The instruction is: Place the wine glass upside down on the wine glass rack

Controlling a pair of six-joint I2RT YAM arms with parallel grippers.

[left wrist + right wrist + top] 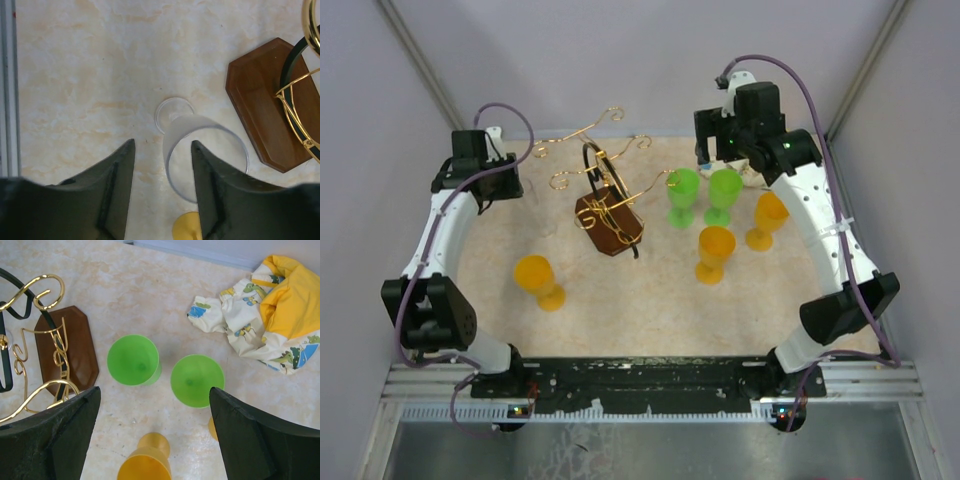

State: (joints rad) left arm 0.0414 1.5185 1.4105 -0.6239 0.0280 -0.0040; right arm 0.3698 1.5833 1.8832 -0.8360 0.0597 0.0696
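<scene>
Both grippers are apart: left gripper [163,142] straddles the clear wine glass [195,127] wall, unclamped, beside the wine glass rack [260,100]; right gripper [154,390] gapes above green goblets [134,360].

The top view looks steeply down from above and behind the arm bases, taking in the whole desk [620,290], with the wine glass rack [610,215] left of centre. The left wrist view faces down, close over the desk left of the rack. The right wrist view looks down from higher, right of it. All three share the rack's wooden base.
</scene>
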